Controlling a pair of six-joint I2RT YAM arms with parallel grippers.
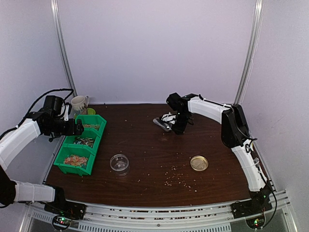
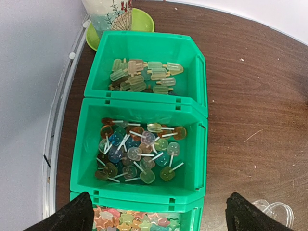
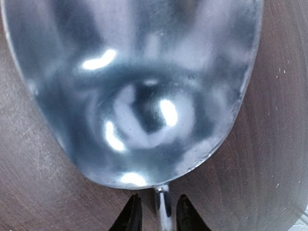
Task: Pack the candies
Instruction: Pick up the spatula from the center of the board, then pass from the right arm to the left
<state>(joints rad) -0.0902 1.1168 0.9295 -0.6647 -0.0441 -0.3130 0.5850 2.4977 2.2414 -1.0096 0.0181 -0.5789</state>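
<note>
Okay, we see the candies all sitting in three joined green bins at the left edge of the counter.
- Far bin: pale green and tan popsicle shapes.
- Middle bin: mixed-colour lollipops on white sticks.
- Near bin: small star shapes in orange, pink and green.

A floral mug on a green saucer stands just behind the far bin.

Mid-counter we have a clear round jar, open at the top. A gold lid lies well apart to its right, with pale crumbs scattered between and in front of them.

The left tool hovers above the bins, fingers spread wide, holding nothing.

The right tool is over the far middle of the counter. Its fingers sit close on either side of the thin handle of a metal scoop. We cannot tell whether they actually clamp it. The scoop bowl shows only reflections.
</note>
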